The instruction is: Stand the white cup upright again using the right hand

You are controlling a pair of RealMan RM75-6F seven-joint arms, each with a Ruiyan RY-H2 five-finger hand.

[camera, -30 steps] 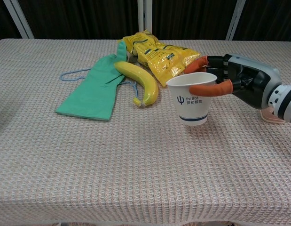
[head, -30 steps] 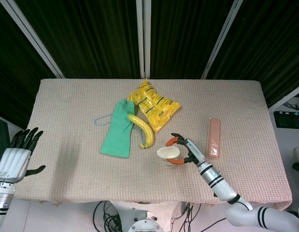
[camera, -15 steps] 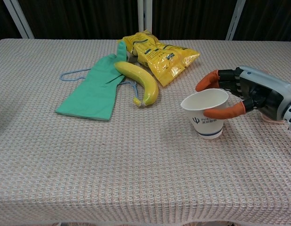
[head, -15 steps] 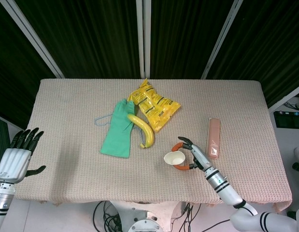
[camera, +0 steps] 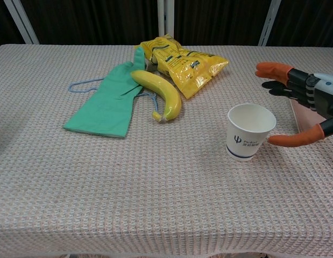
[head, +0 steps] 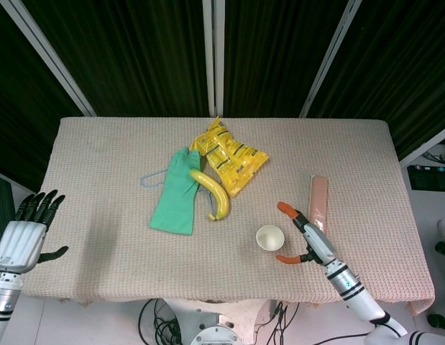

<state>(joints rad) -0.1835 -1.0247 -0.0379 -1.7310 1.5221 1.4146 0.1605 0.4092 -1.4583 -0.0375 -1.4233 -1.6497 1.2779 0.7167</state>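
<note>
- White paper cup (camera: 250, 131) stands upright, mouth up, on the woven beige cloth of the desk (head: 100, 165), in the near right part; a small blue logo and a blue band near the base show in the chest view.
- The right hand (head: 308, 239) is released: its orange-tipped fingers (camera: 273, 69) are spread wide, one above and behind the cup and one (camera: 295, 140) low beside it, its tip just beside the cup wall; the cup sits free between them.
- A pink flat bar-shaped object (head: 318, 202) lies just beyond the right hand, partly hidden by it in the chest view.
- A yellow banana (camera: 161, 93) rests across the edge of a green rubber glove (camera: 109, 101), with a yellow snack bag (camera: 183, 63) touching both behind them; a thin blue loop (camera: 80, 85) lies at the glove's left side.
- The left hand (head: 26, 236) hangs off the desk's left edge, fingers straight and apart, grasping nothing.
</note>
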